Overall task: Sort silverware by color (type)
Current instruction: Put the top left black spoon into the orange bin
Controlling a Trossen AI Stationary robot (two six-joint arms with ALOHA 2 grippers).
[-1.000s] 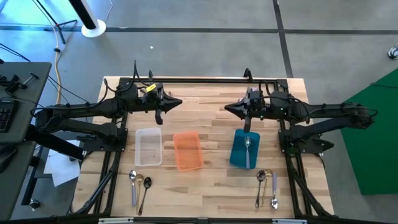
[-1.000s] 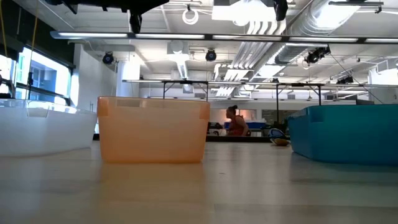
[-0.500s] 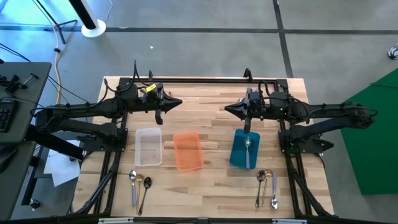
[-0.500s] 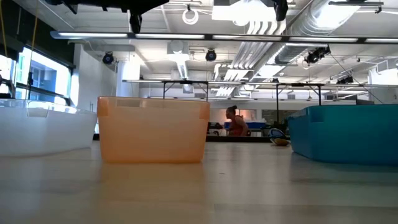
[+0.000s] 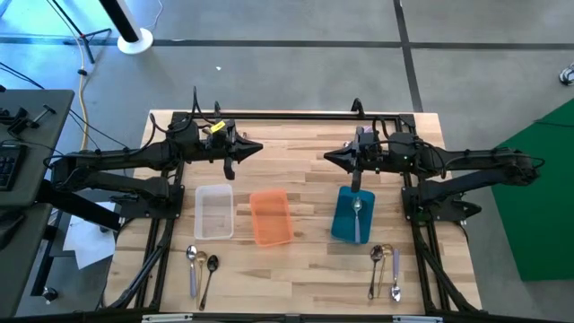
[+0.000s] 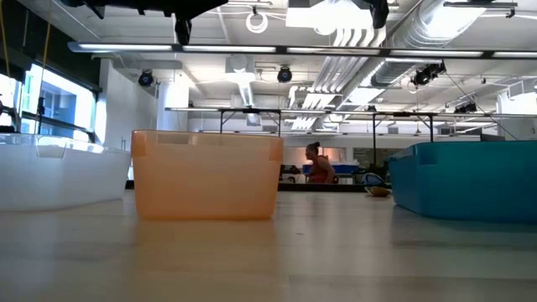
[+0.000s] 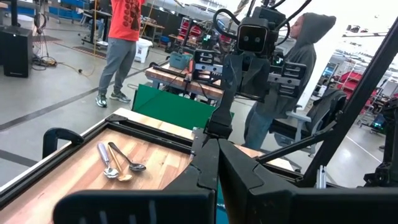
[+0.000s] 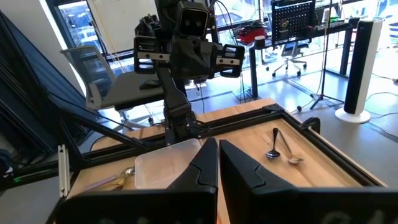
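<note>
Wooden table [image 5: 305,269]: three trays mid-table; one spoon [image 5: 357,215] in blue tray [image 5: 342,224]; spoons [image 5: 199,269] near front edge, both corners. Left hand [image 5: 230,169], right hand [image 5: 357,175]: closed, empty, at back. Advice: open wide, grasp one handle crosswise.

Grey concrete floor [image 5: 296,22], green mat [image 5: 543,211], bright ceiling strip lights [image 6: 252,48], exposed ducts [image 6: 436,25].
</note>
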